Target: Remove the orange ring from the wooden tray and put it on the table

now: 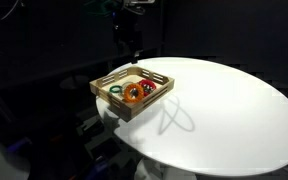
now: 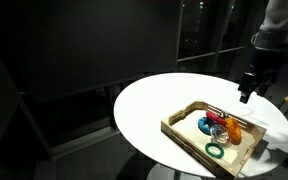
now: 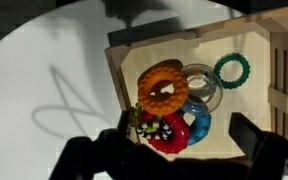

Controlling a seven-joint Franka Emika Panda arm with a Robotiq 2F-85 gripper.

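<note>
The orange ring (image 3: 164, 88) lies in the wooden tray (image 3: 184, 32), resting on the other rings near its middle. It also shows in both exterior views (image 1: 132, 94) (image 2: 234, 128). The tray (image 1: 102, 82) (image 2: 184, 128) sits on the white round table (image 1: 224, 110) (image 2: 149, 100), near its edge. My gripper (image 3: 184, 150) is open and empty. It hangs above the tray (image 1: 132, 45) (image 2: 246, 95), clear of the rings, with its fingers either side of the red and blue rings in the wrist view.
In the tray with the orange ring are a red ring (image 3: 166, 138), a blue ring (image 3: 197, 122), a clear ring (image 3: 200, 84), a green ring (image 3: 231, 68) and a small black-and-white beaded ring (image 3: 150, 127). Bare white table (image 3: 44, 70) lies beside the tray. The surroundings are dark.
</note>
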